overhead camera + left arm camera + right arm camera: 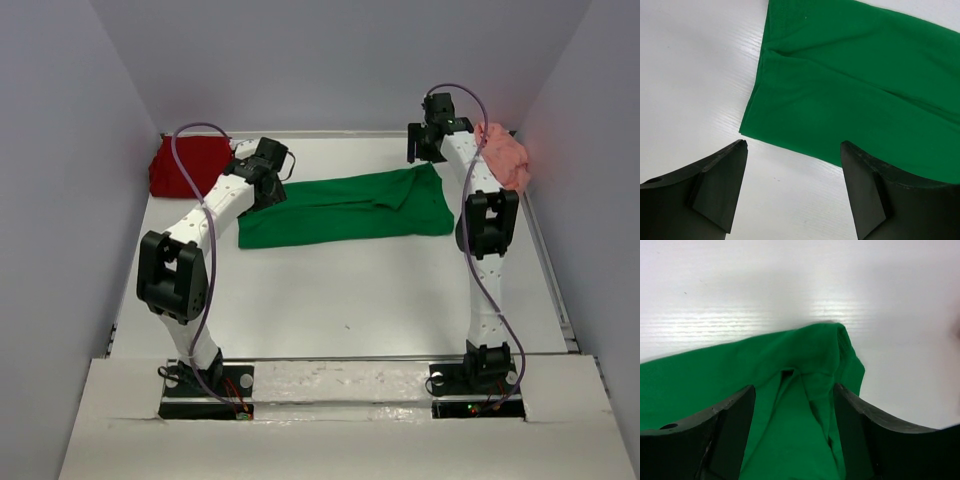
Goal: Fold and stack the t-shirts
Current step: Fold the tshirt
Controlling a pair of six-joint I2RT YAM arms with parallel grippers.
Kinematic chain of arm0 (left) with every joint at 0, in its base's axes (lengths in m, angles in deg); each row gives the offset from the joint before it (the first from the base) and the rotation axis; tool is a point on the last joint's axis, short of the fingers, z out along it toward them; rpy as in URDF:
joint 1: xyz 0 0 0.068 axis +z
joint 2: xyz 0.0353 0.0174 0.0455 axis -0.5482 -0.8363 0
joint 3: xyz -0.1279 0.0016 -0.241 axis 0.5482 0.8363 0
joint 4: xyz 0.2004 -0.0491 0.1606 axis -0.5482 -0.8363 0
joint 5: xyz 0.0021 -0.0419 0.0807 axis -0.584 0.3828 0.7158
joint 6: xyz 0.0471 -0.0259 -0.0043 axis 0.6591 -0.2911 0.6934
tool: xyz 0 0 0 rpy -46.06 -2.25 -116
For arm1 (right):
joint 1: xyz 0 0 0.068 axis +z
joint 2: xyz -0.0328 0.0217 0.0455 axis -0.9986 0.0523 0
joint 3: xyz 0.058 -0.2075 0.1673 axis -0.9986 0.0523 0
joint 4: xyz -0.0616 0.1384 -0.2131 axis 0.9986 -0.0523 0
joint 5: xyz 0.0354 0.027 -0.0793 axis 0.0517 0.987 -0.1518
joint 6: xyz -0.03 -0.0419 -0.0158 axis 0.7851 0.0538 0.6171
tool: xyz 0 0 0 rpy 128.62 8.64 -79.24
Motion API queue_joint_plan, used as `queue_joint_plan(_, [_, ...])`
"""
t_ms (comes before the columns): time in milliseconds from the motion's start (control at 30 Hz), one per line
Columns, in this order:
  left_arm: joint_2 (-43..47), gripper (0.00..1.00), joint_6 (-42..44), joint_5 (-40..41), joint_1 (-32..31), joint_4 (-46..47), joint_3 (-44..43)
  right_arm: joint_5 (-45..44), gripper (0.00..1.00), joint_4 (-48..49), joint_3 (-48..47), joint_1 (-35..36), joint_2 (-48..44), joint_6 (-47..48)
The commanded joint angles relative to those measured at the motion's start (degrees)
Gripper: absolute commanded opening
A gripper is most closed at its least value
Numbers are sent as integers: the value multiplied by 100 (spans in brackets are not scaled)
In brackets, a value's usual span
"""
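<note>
The left end effector [793, 143] is hovering spread beside a corner of the green t-shirt [345, 210]. The right end effector [794, 387] is also spread, straddling its bunched edge on the desk [350, 290].

White table [350, 300]: green t-shirt [340, 210] centre, red t-shirt [185, 165] far-left, pink t-shirt [508, 158] far-right.

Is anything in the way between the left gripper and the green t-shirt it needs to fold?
Nothing visible. The left gripper hangs open right over the edge of the green t-shirt, only bare white table beside it. The red t-shirt and pink t-shirt lie off at the far corners.
</note>
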Motion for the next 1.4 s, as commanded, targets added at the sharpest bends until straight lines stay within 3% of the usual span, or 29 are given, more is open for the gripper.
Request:
queue_joint_plan(0, [153,83,117,98,-24,114,-57,276,68,234,-408,-37,-626,-262])
queue_joint_plan(167, [21,83,214,98,-209,123,-303,1323,66,1224,2287,-37,-2199,-616])
queue_joint_plan(267, [-15,83,267,194,-367,35,-462,1551,65,1121,2897,15,-2570,-792])
queue_joint_plan(433, [117,82,276,371,-473,140,-243,1554,52,1006,3546,270,-2746,-643])
queue_joint_plan(800, [266,82,364,238,-482,202,-128,1359,52,1076,3767,657,-2298,-713])
queue_joint_plan(1367, [258,83,425,221,-455,219,-49,1298,50,1270,3873,657,-1964,-696])
